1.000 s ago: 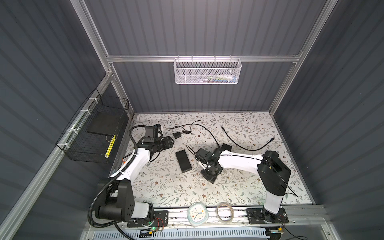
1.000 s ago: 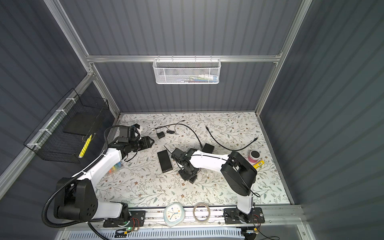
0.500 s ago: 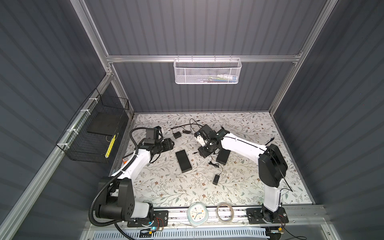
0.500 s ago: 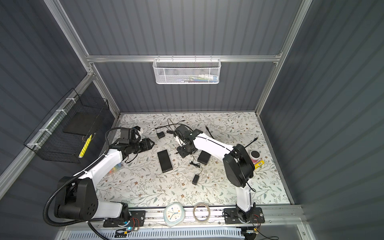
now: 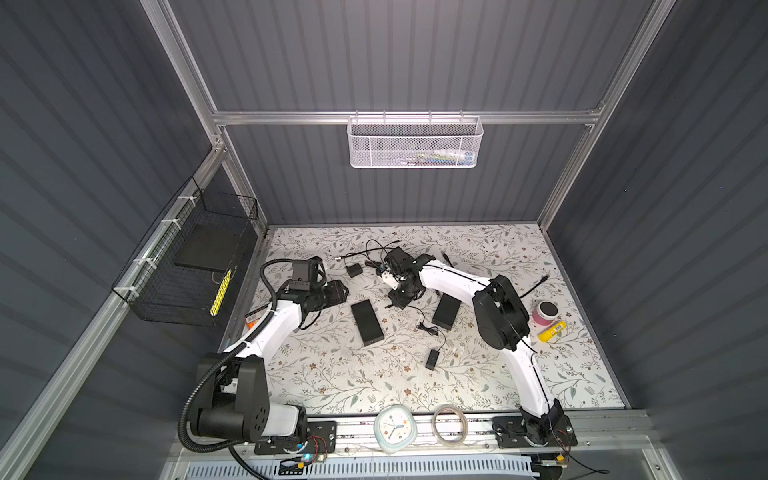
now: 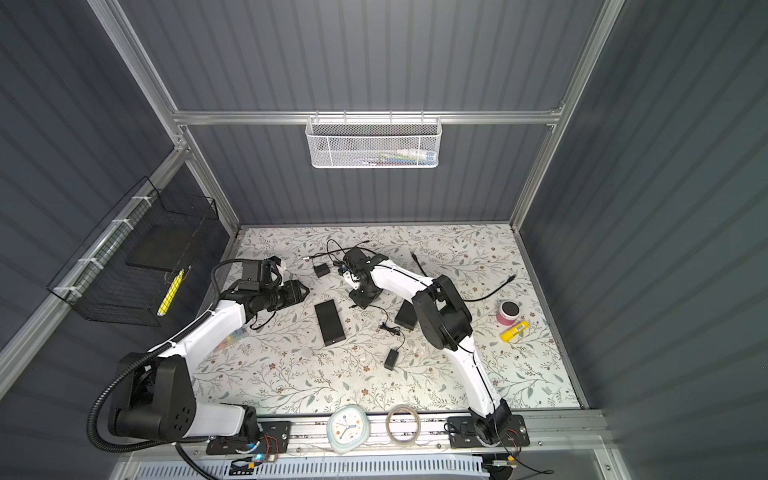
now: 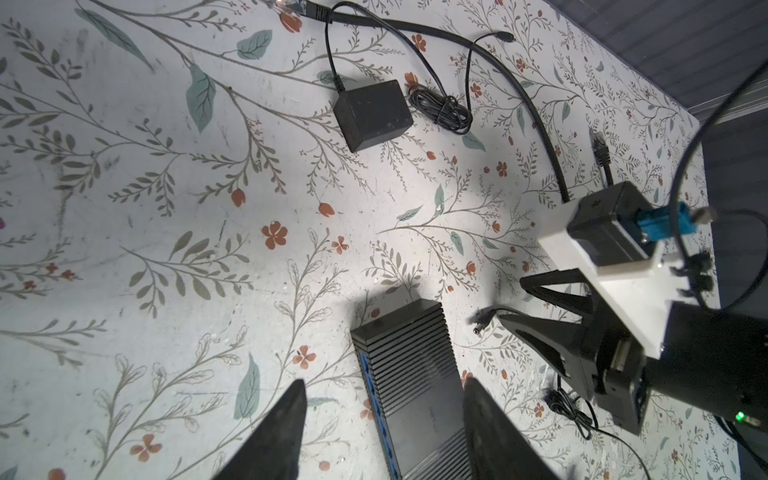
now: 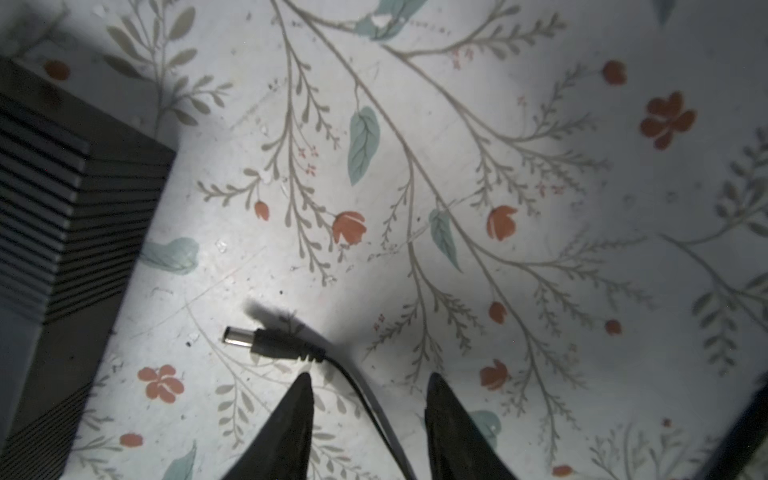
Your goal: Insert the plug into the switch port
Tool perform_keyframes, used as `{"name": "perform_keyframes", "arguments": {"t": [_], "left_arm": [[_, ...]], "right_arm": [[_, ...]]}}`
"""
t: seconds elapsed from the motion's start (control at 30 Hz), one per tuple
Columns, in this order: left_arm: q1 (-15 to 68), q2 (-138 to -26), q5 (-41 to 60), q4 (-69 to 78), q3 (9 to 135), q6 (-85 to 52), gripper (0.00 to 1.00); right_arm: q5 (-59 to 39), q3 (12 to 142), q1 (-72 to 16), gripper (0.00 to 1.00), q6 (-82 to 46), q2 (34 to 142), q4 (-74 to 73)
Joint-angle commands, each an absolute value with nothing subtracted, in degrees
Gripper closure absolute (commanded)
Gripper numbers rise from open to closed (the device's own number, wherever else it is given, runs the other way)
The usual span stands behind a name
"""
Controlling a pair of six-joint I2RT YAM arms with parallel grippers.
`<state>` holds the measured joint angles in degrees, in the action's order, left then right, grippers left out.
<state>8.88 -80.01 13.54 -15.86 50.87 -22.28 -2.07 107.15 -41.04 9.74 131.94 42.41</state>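
Two claws stand open. The right gripper (image 8: 370, 376) straddles a thin black cable (image 8: 365, 399) without pinching it. The cable's silver-tipped black barrel plug (image 8: 249, 338) lies on the floral table (image 8: 498, 124), just beside one end of the flat black ribbed box with a blue strip (image 7: 415, 365). The left gripper (image 7: 383, 382) hangs near that box, holding nothing. The switch port cannot be made out.

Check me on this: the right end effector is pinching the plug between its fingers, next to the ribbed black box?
No: the right wrist view shows the plug lying loose on the mat, ahead of the open right end effector, next to the ribbed black box.
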Motion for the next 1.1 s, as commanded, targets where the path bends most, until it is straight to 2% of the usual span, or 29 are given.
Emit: {"name": "perform_keyframes", "arguments": {"t": [0.0, 0.47, 1.0, 1.07], "left_arm": [[8.4, -78.6, 13.7, -17.2, 50.4, -22.0, 0.40], [7.6, -78.1, 14.2, -17.2, 50.0, -21.5, 0.39], [7.3, -77.3, 14.6, -17.1, 49.3, -21.6, 0.39], [7.3, -77.0, 14.8, -17.2, 49.3, -21.8, 0.39]], "right_arm": [[-1.6, 108.5, -41.2, 0.56, 12.1, 133.9, 45.2], [-4.9, 109.4, -44.1, 0.57, 15.5, 136.0, 44.6], [-4.6, 110.4, -44.4, 1.00, 16.0, 138.1, 44.2], [-4.5, 110.2, -44.0, 1.00, 15.8, 137.0, 43.5]]}}
